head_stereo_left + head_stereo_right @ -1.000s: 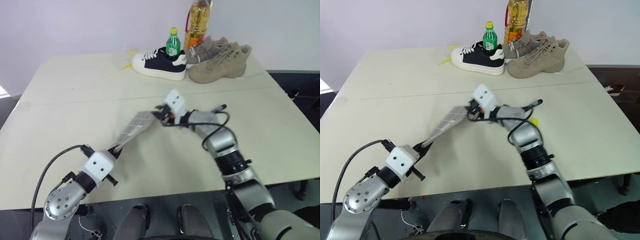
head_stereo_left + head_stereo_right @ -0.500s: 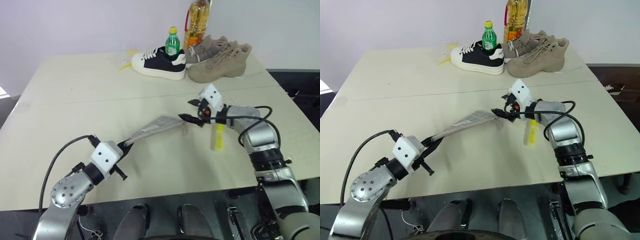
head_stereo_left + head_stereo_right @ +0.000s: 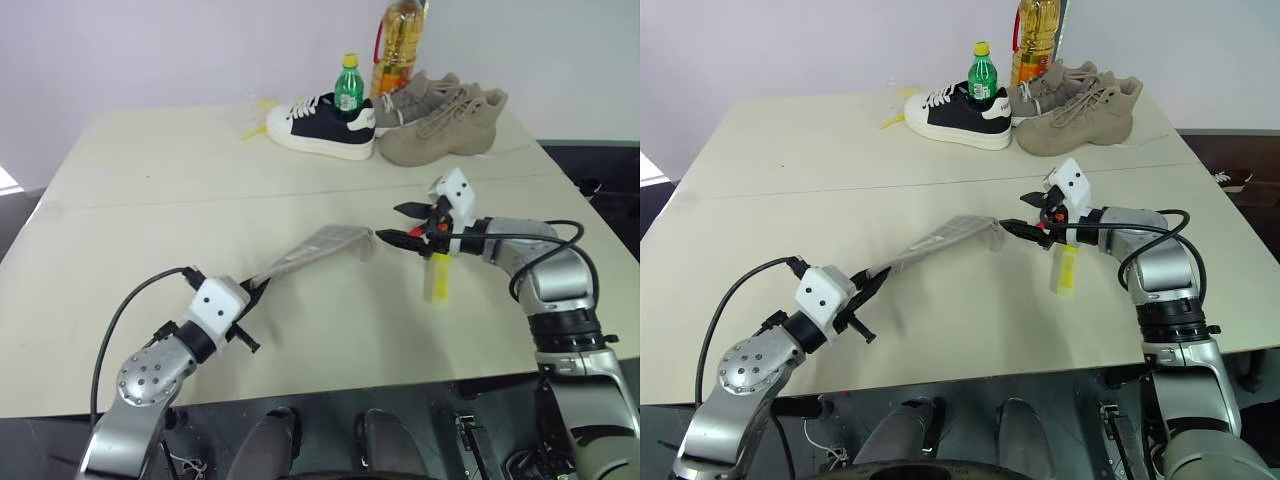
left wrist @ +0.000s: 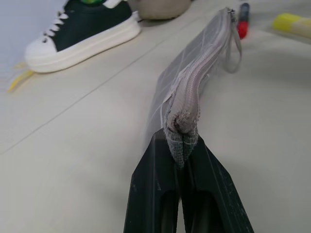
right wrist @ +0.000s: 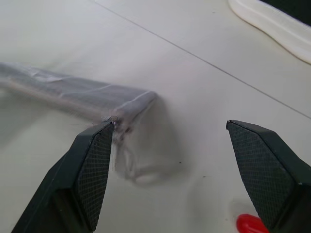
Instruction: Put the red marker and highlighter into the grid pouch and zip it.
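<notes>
On the table (image 3: 150,200), the highlighter (image 3: 436,277) lay pointing to 12 o'clock, directly under the right claw (image 3: 402,224), spread empty, while the left claw (image 3: 252,290) stayed clamped on the pouch (image 3: 315,248).

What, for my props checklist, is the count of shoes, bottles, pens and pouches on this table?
Shoes: 3 (black sneaker, two tan shoes)
Bottles: 2 (green bottle, oil bottle)
Pens: 2 (highlighter, red marker)
Pouches: 1 (grid pouch)
Total: 8
</notes>
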### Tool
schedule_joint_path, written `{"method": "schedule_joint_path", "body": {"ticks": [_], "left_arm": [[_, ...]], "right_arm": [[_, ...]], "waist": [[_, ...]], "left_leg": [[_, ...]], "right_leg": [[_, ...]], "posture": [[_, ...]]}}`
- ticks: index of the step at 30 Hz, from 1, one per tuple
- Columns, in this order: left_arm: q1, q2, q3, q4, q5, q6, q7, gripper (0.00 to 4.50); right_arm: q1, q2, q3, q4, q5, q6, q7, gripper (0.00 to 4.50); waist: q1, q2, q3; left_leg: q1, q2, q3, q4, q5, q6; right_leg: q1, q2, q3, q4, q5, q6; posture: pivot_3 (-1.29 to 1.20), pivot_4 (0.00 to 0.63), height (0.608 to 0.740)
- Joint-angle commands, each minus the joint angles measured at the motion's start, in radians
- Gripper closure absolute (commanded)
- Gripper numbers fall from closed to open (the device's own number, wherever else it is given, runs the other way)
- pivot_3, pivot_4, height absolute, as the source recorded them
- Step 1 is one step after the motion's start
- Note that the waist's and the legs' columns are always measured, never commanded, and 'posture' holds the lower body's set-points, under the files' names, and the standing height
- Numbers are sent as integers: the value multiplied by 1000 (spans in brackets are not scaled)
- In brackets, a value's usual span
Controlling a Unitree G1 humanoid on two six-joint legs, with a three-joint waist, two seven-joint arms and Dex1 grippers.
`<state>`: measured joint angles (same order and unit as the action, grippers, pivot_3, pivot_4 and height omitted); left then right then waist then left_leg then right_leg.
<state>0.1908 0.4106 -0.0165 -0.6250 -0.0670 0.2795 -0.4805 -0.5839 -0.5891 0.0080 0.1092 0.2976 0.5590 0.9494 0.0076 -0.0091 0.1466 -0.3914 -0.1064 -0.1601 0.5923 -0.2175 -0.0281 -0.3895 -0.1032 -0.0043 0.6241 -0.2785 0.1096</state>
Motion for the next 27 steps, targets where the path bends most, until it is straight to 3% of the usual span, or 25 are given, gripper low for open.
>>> {"method": "schedule_joint_path", "body": {"ticks": [1,8,9,13,16,17,27], "left_arm": [[-12,-8,-6,-4,3,-7,21,4500],[-22,-32,-28,-11,-5,-2,37,4500],[-20,-32,-30,-13,-3,-1,39,4500],[-17,-31,-35,-14,1,0,46,4500],[-18,-30,-37,-15,1,1,49,4500],[-19,-30,-38,-15,0,2,51,4500],[-48,-46,-69,13,28,9,86,4500]], "right_arm": [[-5,16,3,-41,13,4,-17,664],[-24,86,39,-1,-4,20,-83,664],[-31,97,41,9,-6,21,-92,892],[-58,127,46,34,1,33,-109,2433],[-72,144,49,46,0,44,-124,4199],[-74,148,51,44,0,47,-127,4471],[-47,153,112,-51,-11,55,-117,4471]], "waist": [[4,0,0],[4,0,0],[4,0,0],[5,0,0],[5,0,0],[5,0,0],[5,0,0]], "left_leg": [[0,0,0,0,0,0],[0,0,0,0,0,0],[0,0,0,0,0,0],[0,0,0,0,0,0],[0,0,0,0,0,0],[0,0,0,0,0,0],[0,0,0,0,0,0]], "right_leg": [[0,0,0,0,0,0],[0,0,0,-2,0,0],[0,0,0,-2,1,-1],[0,0,0,-2,1,-1],[0,1,0,-2,1,-1],[0,1,0,-2,1,0],[0,1,0,-2,2,1]], "posture": [[0,150,740],[0,150,740],[0,150,740],[0,150,740],[0,150,740],[0,150,740],[0,150,740]]}}
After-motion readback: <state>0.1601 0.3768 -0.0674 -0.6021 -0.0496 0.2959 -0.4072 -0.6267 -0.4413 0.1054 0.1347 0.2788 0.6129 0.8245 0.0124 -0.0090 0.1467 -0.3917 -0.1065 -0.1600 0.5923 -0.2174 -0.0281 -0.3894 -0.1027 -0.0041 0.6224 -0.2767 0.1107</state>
